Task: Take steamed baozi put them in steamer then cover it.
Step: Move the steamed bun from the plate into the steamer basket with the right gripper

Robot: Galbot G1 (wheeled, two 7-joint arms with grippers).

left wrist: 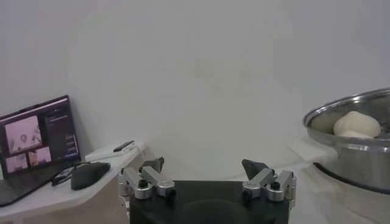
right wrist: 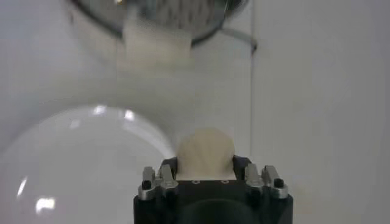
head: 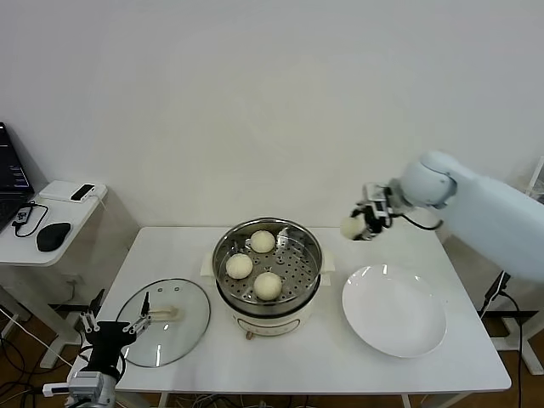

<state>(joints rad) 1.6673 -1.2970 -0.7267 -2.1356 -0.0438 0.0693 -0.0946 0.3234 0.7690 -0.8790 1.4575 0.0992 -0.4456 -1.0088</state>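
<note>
Left gripper (head: 113, 327): fingers apart, empty, parked by the glass lid (head: 163, 321), left of the steamer (head: 268, 263).
Steamer: three baozi inside, uncovered.
Right gripper (head: 364, 223): clamped on the fourth baozi (head: 352, 226), raised right of the steamer; steamer lies leftward.

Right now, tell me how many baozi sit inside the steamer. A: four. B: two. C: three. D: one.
C: three baozi lie on the perforated tray of the steamer, while the fourth baozi is held in the right gripper above the table, beyond the white plate.
</note>
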